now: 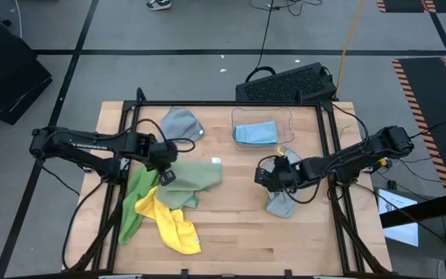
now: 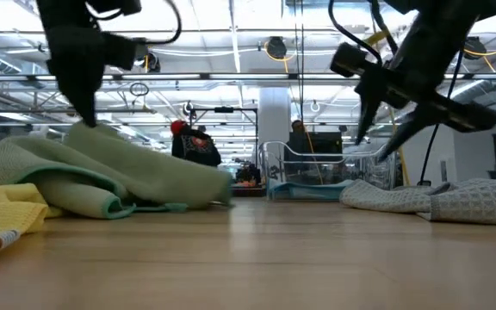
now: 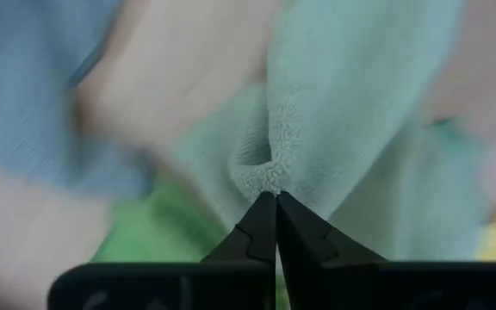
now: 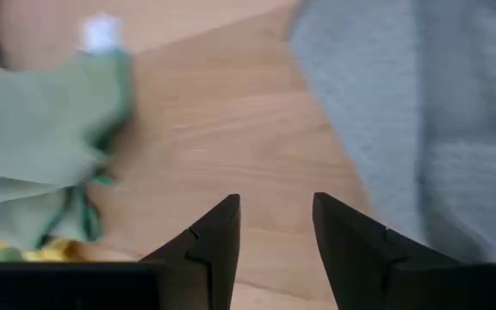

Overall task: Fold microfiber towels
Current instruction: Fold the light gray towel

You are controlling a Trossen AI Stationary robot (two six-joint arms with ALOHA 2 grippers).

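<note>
Five towels lie unfolded before you: yellow (image 1: 178, 228), bright green (image 1: 134, 203), sage green towel (image 1: 192, 180) pinched in your closed left gripper (image 1: 166, 175), grey towel (image 1: 281, 204) beside your half-open, empty right gripper (image 1: 265, 175), another grey (image 1: 181, 124); farthest, the blue towel (image 1: 255, 133) sits in the clear bin (image 1: 288, 118).

Towel pile (image 1: 165, 203) on table (image 1: 238, 240) left, one towel (image 1: 283, 203) right, another (image 1: 255, 133) in bin (image 1: 286, 118) behind.
</note>
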